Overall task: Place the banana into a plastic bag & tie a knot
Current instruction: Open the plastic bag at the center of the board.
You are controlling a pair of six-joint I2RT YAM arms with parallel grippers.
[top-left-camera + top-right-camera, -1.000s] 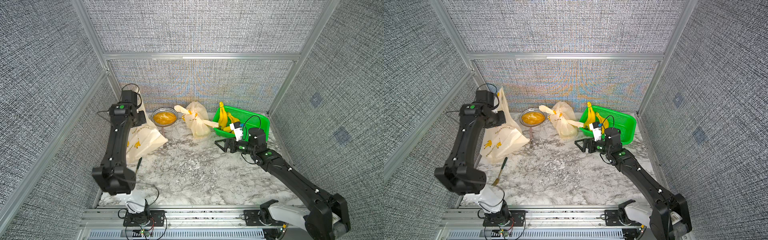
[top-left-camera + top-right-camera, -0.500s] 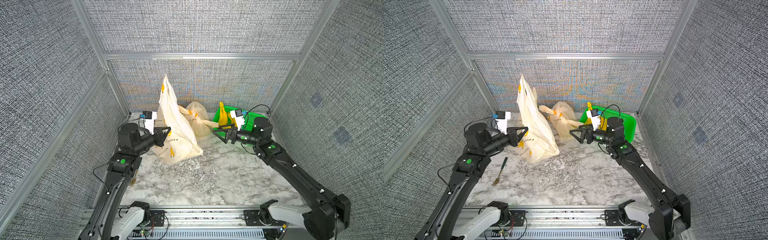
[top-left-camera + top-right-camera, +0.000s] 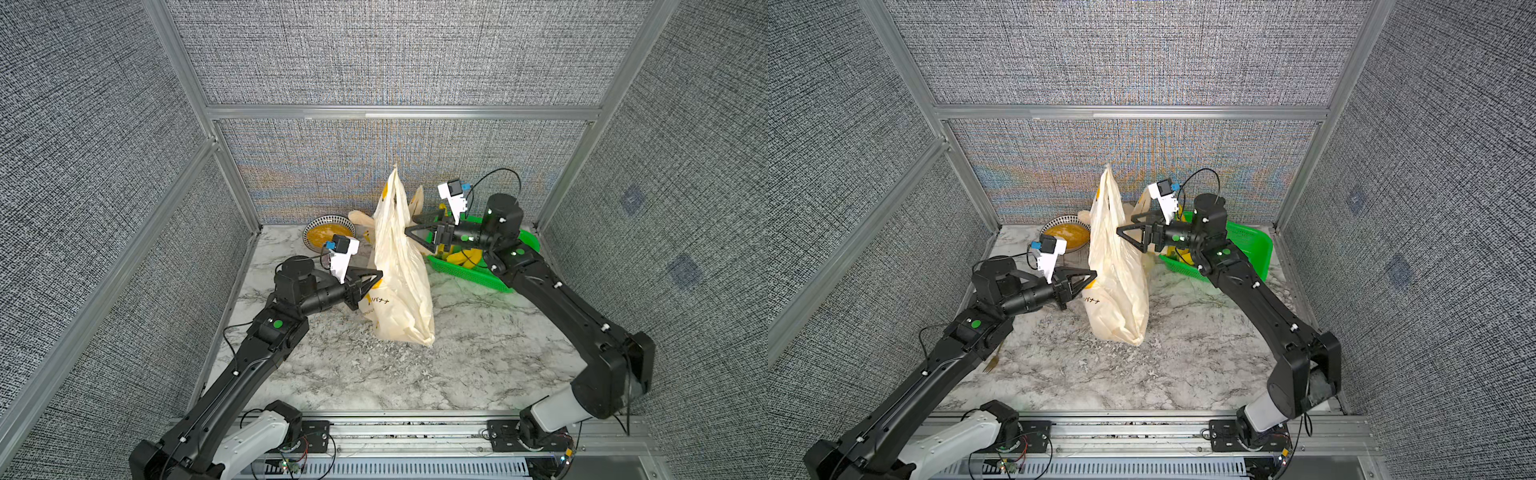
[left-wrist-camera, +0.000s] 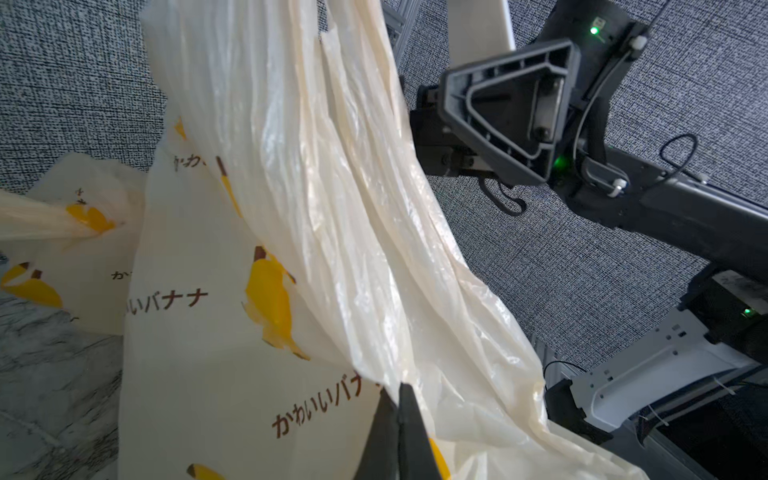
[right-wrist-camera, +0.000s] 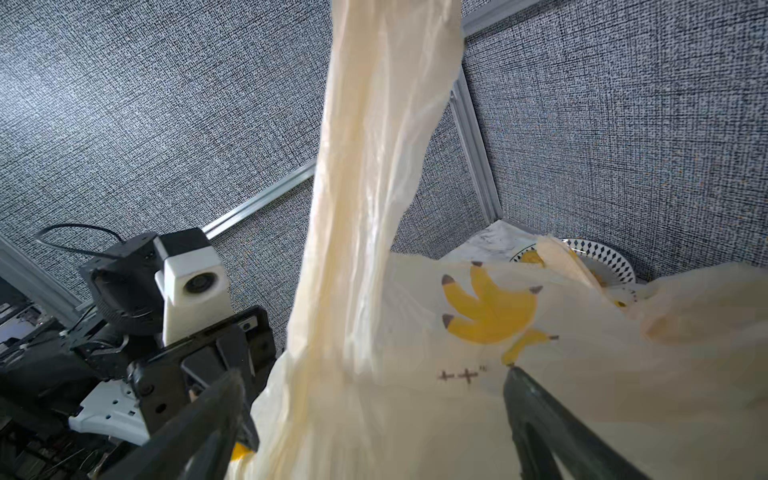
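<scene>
The cream plastic bag printed with yellow bananas [image 3: 399,282] [image 3: 1117,282] stands tall near the middle of the white-and-grey marble tabletop [image 3: 457,353], its bottom down at the surface and one long handle loop pointing straight up in both top views. The left gripper [image 3: 380,275] [image 3: 1095,274] reaches in level from its own side and is pinched tight on an edge of the bag low on its body; in the left wrist view the two black fingers meet with the plastic [image 4: 332,208] caught at their tips [image 4: 400,386]. The right gripper [image 3: 415,239] [image 3: 1129,239] faces it from the other side, higher up, with its jaws spread wide and gripping nothing; in the right wrist view the bag's upright strip [image 5: 365,208] rises between the two fingers, and one fingertip [image 5: 513,374] sits right at the plastic beside a printed banana bunch.

The yellow bananas [image 3: 465,257] [image 3: 1179,254] lie in the shallow green plastic basket [image 3: 478,278] [image 3: 1250,245] behind the right gripper, outside the bag; whether anything is in the bag cannot be told. A second cream banana-print bag, knotted shut [image 4: 75,266], lies behind the standing one; a round patterned bowl with orange contents [image 3: 332,218] [image 5: 611,257] sits at the back near the left arm; a small fork [image 3: 990,365] lies on the marble beside that arm.
</scene>
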